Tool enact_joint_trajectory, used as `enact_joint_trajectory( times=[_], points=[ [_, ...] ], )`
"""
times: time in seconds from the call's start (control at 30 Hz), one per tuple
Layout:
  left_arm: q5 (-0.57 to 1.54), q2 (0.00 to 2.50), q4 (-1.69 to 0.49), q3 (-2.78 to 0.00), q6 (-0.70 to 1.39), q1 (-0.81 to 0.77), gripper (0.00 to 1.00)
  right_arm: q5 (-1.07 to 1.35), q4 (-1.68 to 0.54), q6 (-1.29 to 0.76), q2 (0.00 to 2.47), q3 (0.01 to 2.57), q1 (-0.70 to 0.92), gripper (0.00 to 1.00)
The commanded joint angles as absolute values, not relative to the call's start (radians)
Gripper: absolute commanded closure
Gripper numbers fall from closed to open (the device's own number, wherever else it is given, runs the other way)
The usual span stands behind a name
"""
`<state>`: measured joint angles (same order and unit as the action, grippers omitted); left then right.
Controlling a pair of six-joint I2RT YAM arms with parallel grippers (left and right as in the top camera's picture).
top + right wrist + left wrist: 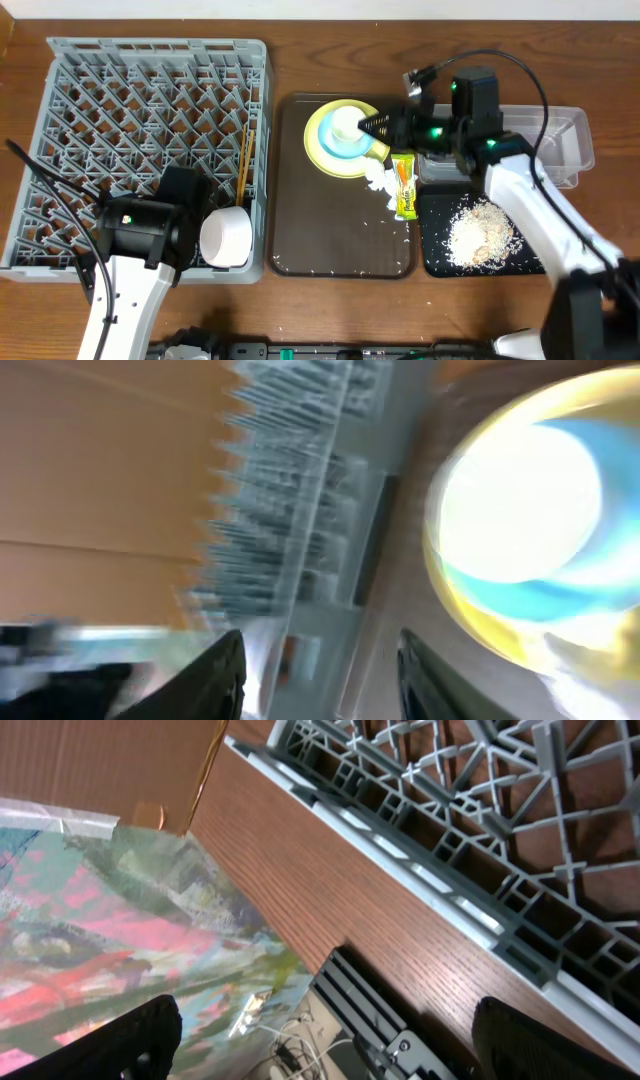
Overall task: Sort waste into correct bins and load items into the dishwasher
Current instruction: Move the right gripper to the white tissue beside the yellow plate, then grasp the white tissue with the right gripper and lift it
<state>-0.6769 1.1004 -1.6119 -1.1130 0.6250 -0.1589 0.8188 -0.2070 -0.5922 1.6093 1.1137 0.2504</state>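
1. Filling the frame's left, the dish rack [150, 100] holds the white bowl [226, 237] and the chopsticks [246, 155].
2. Yellow plate [312, 140] (blue bowl [340, 148] on it) sits upper centre.
3. Right gripper [320, 650]: fingers apart, near the plate.
4. Left gripper [325, 1015]: fingers apart, empty.

Overhead: straight down on the table [300, 50]. Wrist views: close, tilted, each sharing the square grey plastic pegged rack [130, 110].

Wood-grain worktop [330, 60], matt all over. At the left edge the dish rack [120, 110] is dull grey plastic, with pale wooden chopsticks [243, 155] in it. Mid-table the yellow plate [322, 150] gleams (glazed, by the look), the tissue [378, 178] is soft crumpled paper, the wrapper [405, 188] shiny. Right edge: a clear, glossy plastic tub [570, 140].
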Motion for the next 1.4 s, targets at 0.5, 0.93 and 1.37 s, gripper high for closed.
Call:
enact_joint_trajectory(
  times=[0.5, 0.93, 1.37],
  points=[
    [-0.679, 1.098, -1.686, -1.114, 0.633, -0.155, 0.07, -0.194, -0.588, -0.029, 1.625, 1.116, 0.638, 0.45],
    [-0.679, 1.098, -1.686, -1.114, 0.633, -0.155, 0.07, -0.194, -0.561, -0.033, 1.814, 1.116, 0.635, 0.56],
    [-0.679, 1.098, -1.686, -1.114, 0.633, -0.155, 0.07, -0.181, -0.535, -0.052, 1.841, 1.117, 0.636, 0.64]
  ],
)
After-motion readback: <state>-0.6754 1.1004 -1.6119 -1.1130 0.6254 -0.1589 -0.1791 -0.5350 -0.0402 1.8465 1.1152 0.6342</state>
